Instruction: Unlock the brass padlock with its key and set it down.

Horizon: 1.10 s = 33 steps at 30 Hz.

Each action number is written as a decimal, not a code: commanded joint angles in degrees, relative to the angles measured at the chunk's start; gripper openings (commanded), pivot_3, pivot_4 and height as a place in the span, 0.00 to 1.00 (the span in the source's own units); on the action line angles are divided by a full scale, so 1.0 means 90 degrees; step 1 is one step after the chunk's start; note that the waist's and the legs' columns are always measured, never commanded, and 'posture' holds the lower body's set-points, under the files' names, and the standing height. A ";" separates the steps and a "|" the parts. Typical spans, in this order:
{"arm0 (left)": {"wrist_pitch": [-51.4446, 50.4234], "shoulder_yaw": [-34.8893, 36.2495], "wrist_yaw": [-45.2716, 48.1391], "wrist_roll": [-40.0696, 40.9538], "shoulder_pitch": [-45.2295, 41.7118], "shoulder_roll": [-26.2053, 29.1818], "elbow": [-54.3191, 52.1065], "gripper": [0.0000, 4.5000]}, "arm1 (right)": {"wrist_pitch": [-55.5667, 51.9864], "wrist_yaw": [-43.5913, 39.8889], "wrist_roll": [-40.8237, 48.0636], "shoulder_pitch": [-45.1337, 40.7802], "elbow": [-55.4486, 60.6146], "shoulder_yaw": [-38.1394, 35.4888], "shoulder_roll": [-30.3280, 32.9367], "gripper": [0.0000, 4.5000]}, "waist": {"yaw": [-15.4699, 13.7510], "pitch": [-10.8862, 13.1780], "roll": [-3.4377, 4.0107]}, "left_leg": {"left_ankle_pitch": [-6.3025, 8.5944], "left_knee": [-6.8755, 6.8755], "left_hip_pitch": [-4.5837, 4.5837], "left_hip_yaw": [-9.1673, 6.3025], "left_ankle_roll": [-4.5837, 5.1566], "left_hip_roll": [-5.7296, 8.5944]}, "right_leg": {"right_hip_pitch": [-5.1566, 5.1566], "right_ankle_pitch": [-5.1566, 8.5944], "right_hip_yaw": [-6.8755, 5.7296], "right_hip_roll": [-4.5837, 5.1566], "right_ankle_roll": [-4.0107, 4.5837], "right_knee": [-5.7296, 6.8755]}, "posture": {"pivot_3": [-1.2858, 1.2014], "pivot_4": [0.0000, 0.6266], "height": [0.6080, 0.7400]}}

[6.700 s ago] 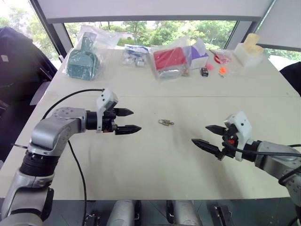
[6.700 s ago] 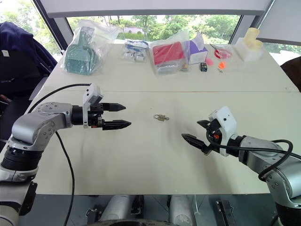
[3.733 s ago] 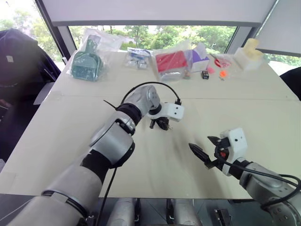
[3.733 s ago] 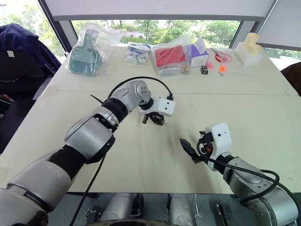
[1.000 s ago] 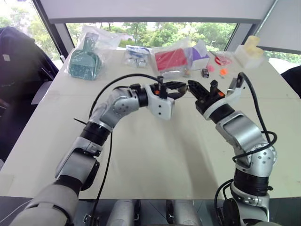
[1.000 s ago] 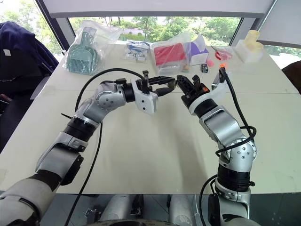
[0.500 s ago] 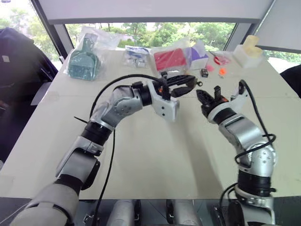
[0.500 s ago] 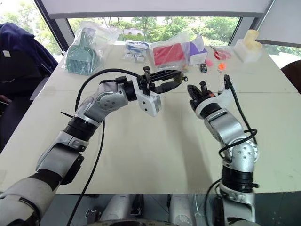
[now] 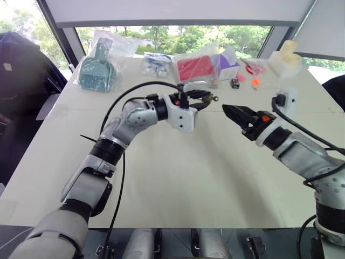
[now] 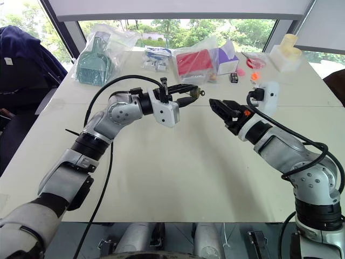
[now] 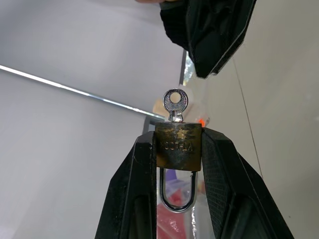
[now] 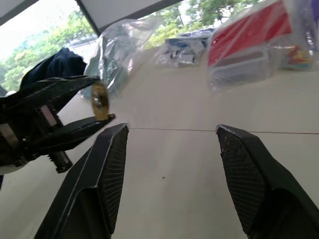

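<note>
The brass padlock (image 11: pixel 178 148) is pinched in the left tool (image 9: pixel 203 99), its key (image 11: pixel 174 103) aimed at the spread right tool (image 9: pixel 235 114) nearby.

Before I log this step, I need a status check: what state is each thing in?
brass padlock: clamped between the left pincer's fingers, off the table, shackle seated in the body.
key: inserted in the padlock, round head sticking out.
left pincer: shut on the padlock.
right pincer: open, holding nothing, apart from the key.
</note>
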<state>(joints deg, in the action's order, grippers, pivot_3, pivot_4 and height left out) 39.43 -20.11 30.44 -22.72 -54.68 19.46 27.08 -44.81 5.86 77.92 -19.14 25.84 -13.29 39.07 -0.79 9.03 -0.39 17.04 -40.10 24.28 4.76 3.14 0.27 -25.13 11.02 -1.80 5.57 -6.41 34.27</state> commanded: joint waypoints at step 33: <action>0.0153 0.0062 -0.0497 -0.0078 0.0003 -0.0018 -0.0573 0.15 | 0.0075 0.0872 0.1299 -0.0343 0.0112 -0.0005 -0.1040 0.01 | 0.0008 0.0000 0.0000 | 0.0000 0.0000 0.0000 0.0000 0.0000 0.0000 | -0.0001 0.0000 0.0000 0.0001 0.0000 0.0003 | 0.52 0.24 1.00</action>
<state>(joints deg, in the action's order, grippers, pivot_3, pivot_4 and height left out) 39.37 -20.87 28.10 -23.10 -53.53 19.76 24.43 -45.61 11.72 86.80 -21.88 26.07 -12.31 30.98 -0.72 9.03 -0.39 17.03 -40.10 24.28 4.76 3.14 0.27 -25.13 11.02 -1.80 5.58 -6.42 34.29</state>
